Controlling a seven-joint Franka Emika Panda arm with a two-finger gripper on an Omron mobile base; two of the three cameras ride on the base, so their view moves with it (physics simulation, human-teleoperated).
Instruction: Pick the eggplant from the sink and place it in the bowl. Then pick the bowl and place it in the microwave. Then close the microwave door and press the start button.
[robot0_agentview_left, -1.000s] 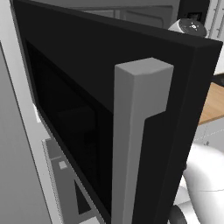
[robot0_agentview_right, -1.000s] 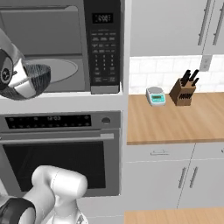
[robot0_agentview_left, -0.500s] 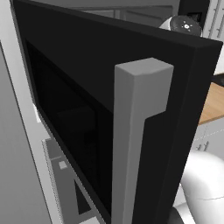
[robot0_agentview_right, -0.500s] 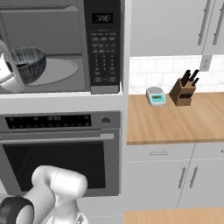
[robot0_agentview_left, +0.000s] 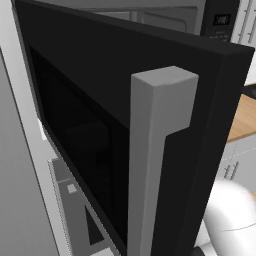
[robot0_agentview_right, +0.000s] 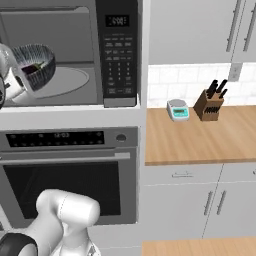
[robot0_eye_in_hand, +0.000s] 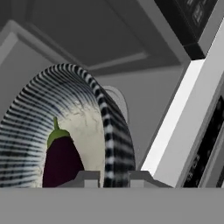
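Note:
The microwave (robot0_agentview_right: 118, 55) stands open, and its black door (robot0_agentview_left: 90, 130) with the tall grey handle (robot0_agentview_left: 155, 150) swings out toward the left base camera. My gripper (robot0_eye_in_hand: 114, 178) is shut on the rim of the streaked bowl (robot0_eye_in_hand: 48, 113). The bowl (robot0_agentview_right: 35, 65) hangs tilted at the left of the cavity, above the glass turntable (robot0_agentview_right: 65, 82). The dark purple eggplant (robot0_eye_in_hand: 61, 159) with its green cap lies inside the bowl. In the right base view the gripper (robot0_agentview_right: 20, 82) reaches in from the left edge. The sink is out of view.
An oven (robot0_agentview_right: 70, 170) with a wide handle sits under the microwave. To the right runs a wooden counter (robot0_agentview_right: 200, 140) with a small scale (robot0_agentview_right: 178, 110) and a knife block (robot0_agentview_right: 210, 102). The open door blocks the space left of the cavity.
The bowl, carried by my gripper, has moved up and away from the camera into the left of the microwave cavity. The jaws have stayed closed on its rim.

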